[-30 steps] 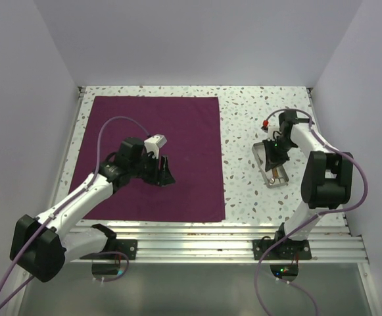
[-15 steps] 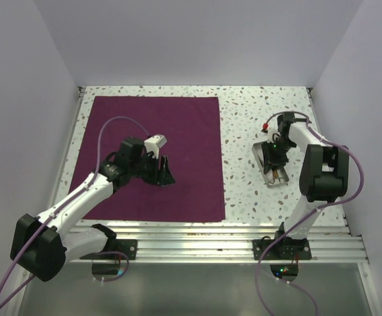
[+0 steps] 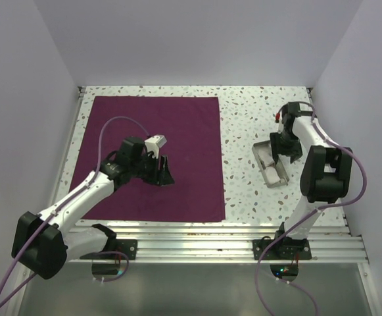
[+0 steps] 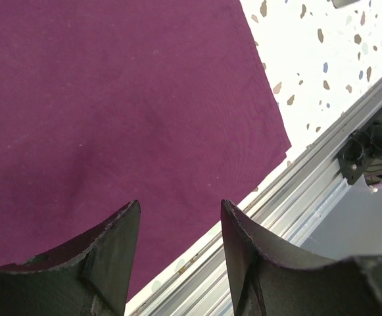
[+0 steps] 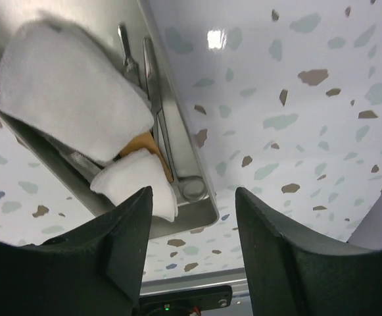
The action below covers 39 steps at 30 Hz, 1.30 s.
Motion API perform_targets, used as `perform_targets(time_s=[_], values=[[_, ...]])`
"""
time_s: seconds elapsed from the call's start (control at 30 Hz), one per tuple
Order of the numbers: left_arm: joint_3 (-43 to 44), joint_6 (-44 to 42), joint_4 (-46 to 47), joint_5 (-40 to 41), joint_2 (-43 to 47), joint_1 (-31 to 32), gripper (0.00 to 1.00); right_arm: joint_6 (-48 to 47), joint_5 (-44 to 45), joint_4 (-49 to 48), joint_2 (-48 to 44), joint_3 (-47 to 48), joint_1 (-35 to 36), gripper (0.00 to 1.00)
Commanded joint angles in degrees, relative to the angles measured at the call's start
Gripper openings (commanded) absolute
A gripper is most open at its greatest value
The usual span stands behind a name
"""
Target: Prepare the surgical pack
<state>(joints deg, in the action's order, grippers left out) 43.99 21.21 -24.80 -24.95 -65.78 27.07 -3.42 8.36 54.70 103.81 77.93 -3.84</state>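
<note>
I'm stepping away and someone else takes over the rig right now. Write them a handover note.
Left tool: open, empty, hovering over the near right part of the surgical pack.
Right tool: open, empty, above an edge of the metal tray.
Things: the pack lies flat on the left of the table. The tray, holding white gauze pads and instruments, sits to its right, apart from it.
Done: pack spread out.
Left: nothing is on it yet; probably moving the tray onto it, then wrapping.
</note>
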Motion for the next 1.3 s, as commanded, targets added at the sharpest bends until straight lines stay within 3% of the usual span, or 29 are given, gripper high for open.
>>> perform_targets(time_s=[0.0, 0.13, 0.37, 0.57, 0.67, 0.93, 1.13, 1.27], values=[[3.73, -1.09, -2.70, 2.27, 0.39, -0.79, 0.56, 2.97, 2.36, 0.49, 5.93, 5.90, -0.21, 0.56], [6.19, -0.65, -6.40, 6.22, 1.62, -1.05, 0.57, 4.55, -0.45, -1.08, 10.09, 7.94, -0.12, 0.39], [10.94, 2.07, -13.78, 20.35, 3.46, -1.93, 0.58, 3.77, -0.18, -4.15, 11.85, 5.74, -0.21, 0.37], [13.23, 3.83, -17.21, 26.60, 4.78, -2.90, 0.59, 6.49, -0.27, -3.11, 11.94, 7.49, -0.12, 0.08], [14.11, 4.27, -18.53, 28.28, 4.26, -3.16, 0.60, 7.72, -0.27, -1.44, 10.63, 8.81, -0.12, 0.00], [16.83, 5.59, -20.11, 30.13, 2.50, -3.78, 0.60, 16.50, -0.89, 6.02, 8.17, 14.17, 2.77, 0.00], [22.54, 9.98, -25.82, 39.44, -1.72, -4.48, 0.61, 36.52, -0.36, 11.83, 4.21, 18.13, 14.98, 0.00], [25.18, 13.76, -30.47, 45.50, -4.09, -4.48, 0.60, 60.65, -1.76, 12.54, 5.17, 20.68, 25.08, 0.00]])
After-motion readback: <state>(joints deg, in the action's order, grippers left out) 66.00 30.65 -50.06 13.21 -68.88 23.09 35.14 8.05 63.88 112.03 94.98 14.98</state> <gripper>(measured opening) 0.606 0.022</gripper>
